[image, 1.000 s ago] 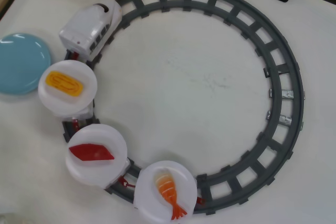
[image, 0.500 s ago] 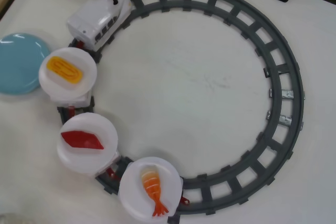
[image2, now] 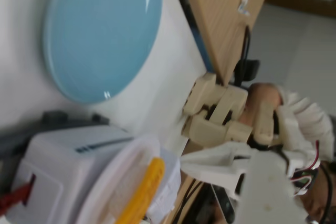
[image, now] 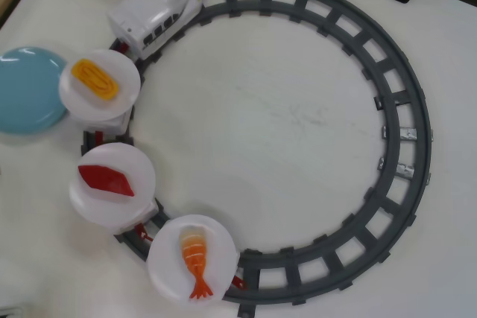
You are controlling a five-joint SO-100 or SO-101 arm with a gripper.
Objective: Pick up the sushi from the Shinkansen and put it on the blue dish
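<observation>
The sushi [image: 106, 179] is a flat, glossy red diamond lying on a round white plate [image: 112, 186], the middle of three plates riding behind the train [image: 155, 15] on the left arc of the track [image: 406, 121] in the overhead view. The train is smooth white plastic with a rounded nose and black windows. The dish [image: 28, 89] is plain, light blue and glossy, at the left edge, its rim partly under the plate carrying the yellow ridged egg piece [image: 95, 80]. An orange striped shrimp piece [image: 195, 258] sits on the lowest plate. The track is a grey ring of ties on a white counter [image: 283, 124]. In the wrist view a cream plastic pincer [image2: 210, 114] shows blurred; whether it is wide or narrow cannot be told.
</observation>
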